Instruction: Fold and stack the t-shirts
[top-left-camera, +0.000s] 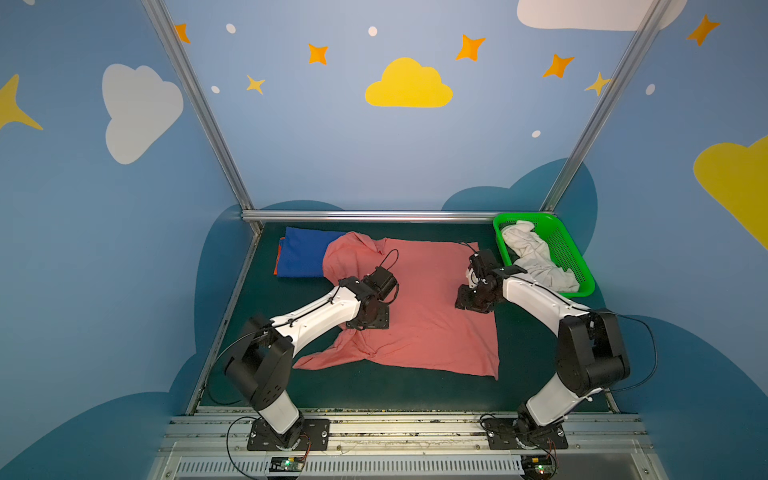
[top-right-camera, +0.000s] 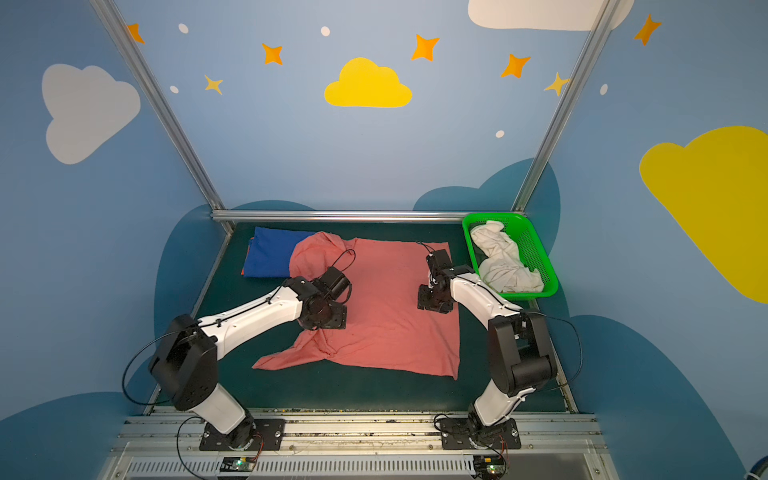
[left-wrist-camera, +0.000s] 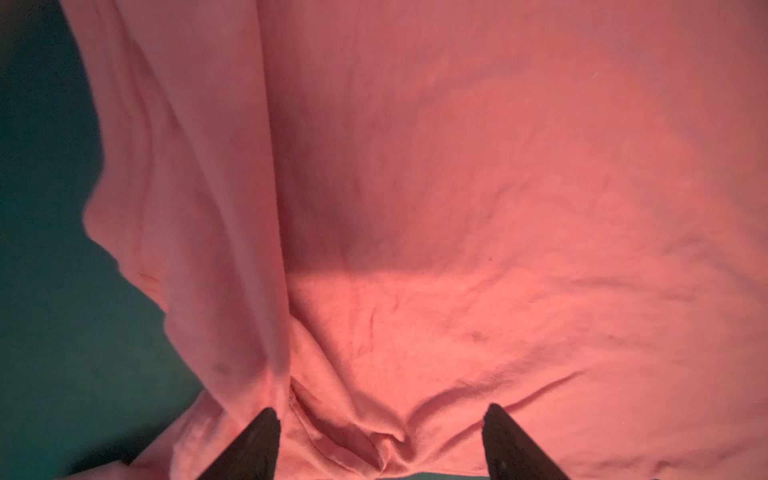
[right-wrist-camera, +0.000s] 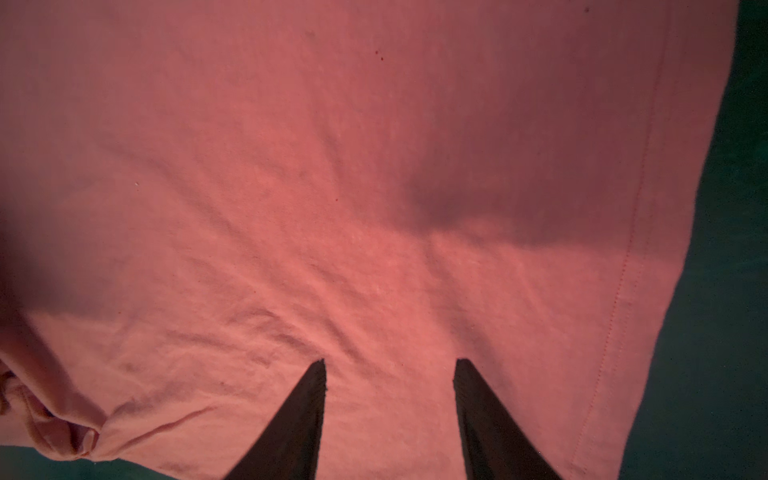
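A salmon-pink t-shirt (top-left-camera: 428, 307) (top-right-camera: 390, 307) lies spread on the dark green table, bunched along its left side and sleeve. My left gripper (top-left-camera: 368, 322) (left-wrist-camera: 380, 409) hangs open just above a puckered fold of that shirt (left-wrist-camera: 457, 187), its fingertips (left-wrist-camera: 259, 436) wide apart. My right gripper (top-left-camera: 473, 301) (right-wrist-camera: 390, 361) is open over flat pink cloth (right-wrist-camera: 332, 166) near the stitched right hem. A folded royal blue t-shirt (top-left-camera: 301, 257) (top-right-camera: 270, 257) lies at the back left, an orange t-shirt's edge (top-left-camera: 276, 268) showing under it. The pink shirt overlaps the blue one's right edge. A crumpled white t-shirt (top-left-camera: 536, 257) (top-right-camera: 498, 262) lies in the basket.
A green mesh basket (top-left-camera: 523, 216) (top-right-camera: 494, 216) stands at the back right corner, close to my right arm. Metal frame posts and a rail bound the table's back and sides. Bare green table (top-left-camera: 374, 390) runs along the front, before the arm bases.
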